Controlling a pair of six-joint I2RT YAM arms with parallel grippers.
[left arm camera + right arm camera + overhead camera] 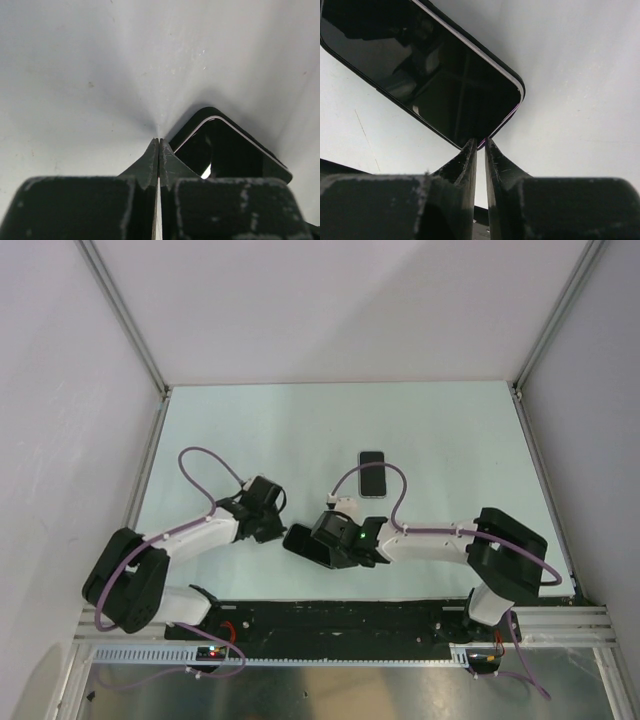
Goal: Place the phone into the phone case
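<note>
The left gripper (158, 143) sits low over the table (450, 440) with its two fingers pressed flat together and nothing between them. Its wrist view shows one corner of the phone case (300, 540) just beside the tips on their right, not touching, with a bright reflection on its glossy surface. In the top view the case lies between the two grippers, open side up by its look. Its long axis seems to slant across the table, though the right arm hides too much to be sure. The right gripper (480, 143) has its fingers closed to a thin slit that meets a rounded corner of the case. They seem to be pinching the rim there, though the contact itself is hard to make out. The phone (372, 473) lies flat, screen up and untouched, farther from the bases than both grippers. It is a little to the right of the right gripper's tips and apart from the case. Its long axis runs straight away from the arms, so a short end faces them. The right arm is the nearer of the two, and bare table surrounds the phone on all sides, with the enclosure walls well apart from it.
</note>
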